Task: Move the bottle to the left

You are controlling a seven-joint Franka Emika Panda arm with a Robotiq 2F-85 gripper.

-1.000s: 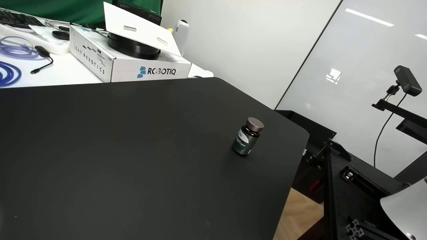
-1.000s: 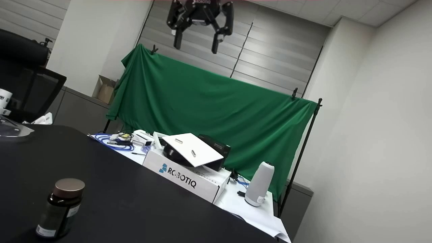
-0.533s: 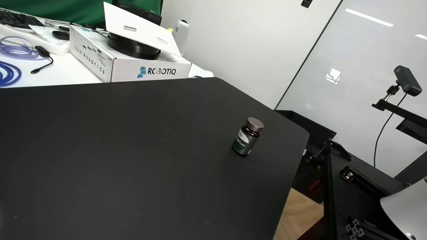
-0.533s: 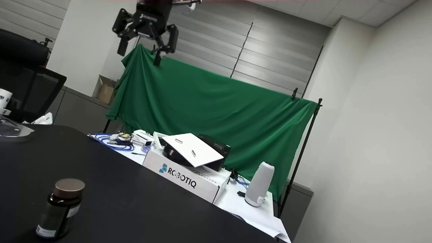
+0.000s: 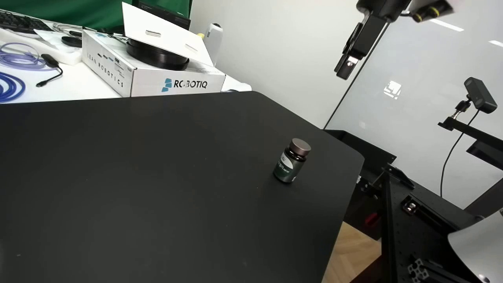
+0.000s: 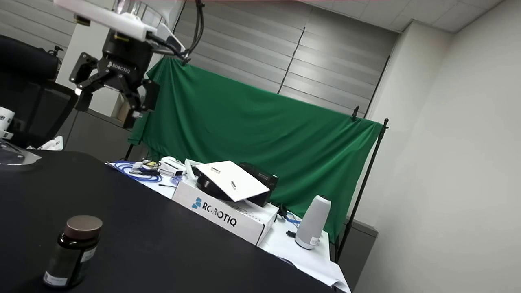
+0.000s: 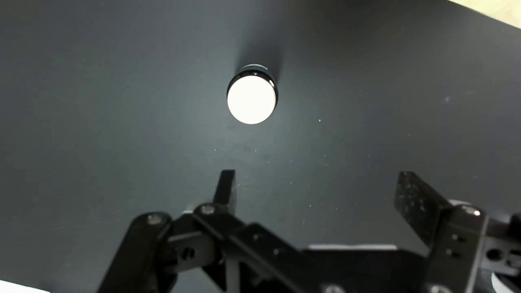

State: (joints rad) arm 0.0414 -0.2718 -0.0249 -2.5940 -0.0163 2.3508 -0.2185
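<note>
Two black fingers (image 7: 419,205) stand spread wide apart, blunt and flat-faced at the tips, carried on jointed links with round pins. In both exterior views they hang in the air, higher than one black table (image 5: 157,177). One bottle (image 7: 251,99) stands upright on it, below the fingers and apart from them; in the wrist view it shows past their tips, just inside the line of the finger at that view's left. It is a small squat cylinder, dark and glossy, with one flat round cap (image 5: 300,146), brown and faintly metallic in both exterior views, plain white in the wrist view. In an exterior view its label (image 5: 289,169) shows green and white. The table is smooth and matt, flecked with fine specks, its corners rounded.

Right of the fingers and lower, in an exterior view, one dark camera (image 5: 480,95) of rounded block shape sits on a black bracket (image 5: 483,136). Left of the fingers in that view and farther off is one white box (image 5: 149,84), square-edged, with lettering on two faces. On it sit one thick black disc (image 5: 157,61) and, tilted over that, one thin white panel (image 5: 169,37) with two slots. In an exterior view, right of the fingers and lower, stands one pale device (image 6: 313,221), smooth and tapered. Behind it hangs one green cloth (image 6: 260,122) in soft folds.
</note>
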